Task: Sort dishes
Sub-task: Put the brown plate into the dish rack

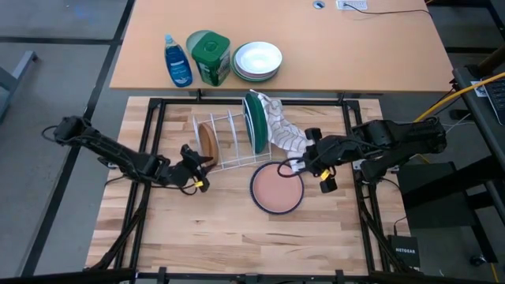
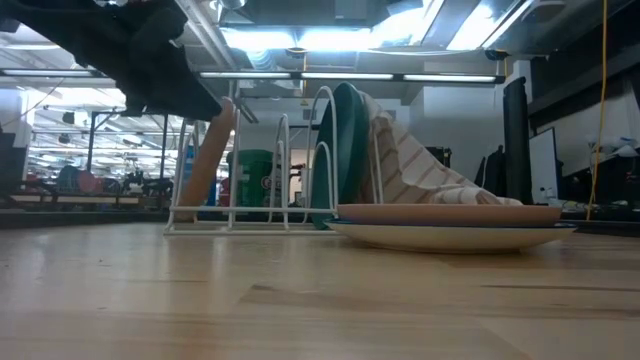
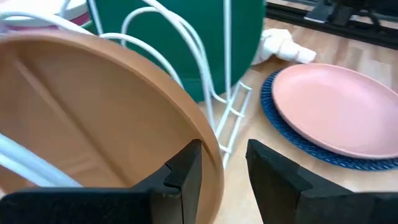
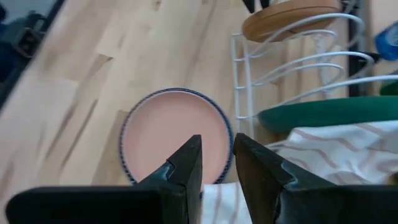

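A white wire rack [image 1: 229, 140] stands mid-table. A brown plate [image 1: 207, 142] leans on edge in its left slots. A dark green plate [image 1: 254, 122] stands upright in a slot farther right, with a striped cloth [image 1: 281, 128] draped over it. A pink plate [image 1: 277, 186] lies flat on the blue dark-rimmed dish [image 3: 292, 127], which rests on the table in front of the rack. My left gripper [image 1: 202, 162] is open at the leaning plate's near edge. My right gripper [image 1: 304, 161] hovers high beside the cloth, narrowly open and empty. My left gripper [image 3: 224, 168] comes level from the table's left. One finger [image 3: 186, 171] is in front of the leaning brown plate's face, and the other finger stands off past the plate's rim [image 3: 214, 155], with bare table showing between them. Whether the first finger touches the plate I cannot tell.
A blue bottle [image 1: 177, 61], a green canister [image 1: 209, 57] and a stack of white bowls [image 1: 257, 61] stand on the far desk behind the rack. Bare wood lies along the table's near side. A black frame rail [image 1: 150, 142] borders the worktop.
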`<action>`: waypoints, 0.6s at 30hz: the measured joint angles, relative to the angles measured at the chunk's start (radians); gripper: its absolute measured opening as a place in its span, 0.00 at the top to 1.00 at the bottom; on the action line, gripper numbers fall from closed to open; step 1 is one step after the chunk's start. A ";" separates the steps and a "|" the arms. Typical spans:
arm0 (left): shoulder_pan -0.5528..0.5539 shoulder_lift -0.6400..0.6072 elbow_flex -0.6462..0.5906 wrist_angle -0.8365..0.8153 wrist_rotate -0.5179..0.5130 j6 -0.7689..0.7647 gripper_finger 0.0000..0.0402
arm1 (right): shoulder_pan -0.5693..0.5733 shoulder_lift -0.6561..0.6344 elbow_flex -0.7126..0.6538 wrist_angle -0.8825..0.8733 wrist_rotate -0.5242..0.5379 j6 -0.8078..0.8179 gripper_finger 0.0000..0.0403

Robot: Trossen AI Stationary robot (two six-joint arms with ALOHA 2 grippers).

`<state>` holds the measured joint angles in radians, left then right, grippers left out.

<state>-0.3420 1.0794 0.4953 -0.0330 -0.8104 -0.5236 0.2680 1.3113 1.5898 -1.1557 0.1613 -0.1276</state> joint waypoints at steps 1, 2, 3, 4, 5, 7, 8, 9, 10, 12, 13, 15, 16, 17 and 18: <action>-0.011 0.000 0.000 0.000 0.000 0.000 0.71 | 0.000 0.000 0.000 0.000 -0.017 0.000 0.75; -0.023 0.000 0.000 0.003 0.000 -0.001 0.71 | 0.000 0.000 0.000 0.000 -0.033 0.000 0.75; -0.035 0.000 0.000 0.011 0.000 -0.002 0.71 | 0.000 -0.001 -0.005 0.006 -0.048 0.000 0.75; -0.047 0.000 0.000 0.028 0.001 -0.004 0.71 | 0.000 -0.001 -0.013 0.010 -0.061 0.000 0.75; -0.058 0.000 0.000 0.051 0.005 -0.005 0.71 | 0.000 -0.001 -0.023 0.010 -0.071 0.000 0.75; -0.075 0.000 0.000 0.094 0.025 0.001 0.71 | 0.000 -0.001 -0.050 0.014 -0.077 0.003 0.75; -0.081 0.000 0.000 0.110 0.030 0.002 0.71 | 0.000 -0.001 -0.070 0.027 -0.077 0.006 0.75; -0.086 0.000 0.000 0.115 0.030 0.000 0.71 | 0.000 -0.001 -0.093 0.042 -0.077 0.012 0.75; -0.087 0.000 0.000 0.116 0.031 0.000 0.71 | 0.000 -0.001 -0.115 0.057 -0.076 0.017 0.75; -0.082 0.000 0.000 0.114 0.021 0.008 0.71 | 0.000 0.000 -0.160 0.080 -0.076 0.018 0.75; -0.075 0.000 0.000 0.108 0.011 0.012 0.71 | 0.000 0.000 -0.182 0.094 -0.076 0.018 0.75; -0.060 0.000 0.000 0.094 -0.012 0.011 0.71 | 0.000 0.000 -0.224 0.121 -0.076 0.018 0.75; -0.049 0.000 0.000 0.092 -0.022 0.009 0.71 | 0.000 0.000 -0.242 0.121 -0.076 0.019 0.75; -0.039 0.000 0.000 0.094 -0.024 0.008 0.71 | 0.000 0.000 -0.258 0.118 -0.076 0.026 0.75; -0.030 0.000 0.000 0.094 -0.025 0.008 0.71 | 0.000 0.000 -0.273 0.120 -0.076 0.041 0.75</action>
<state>-0.3720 1.0794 0.4953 0.0606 -0.8357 -0.5155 0.2683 1.3117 1.3167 -1.0361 0.0849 -0.0865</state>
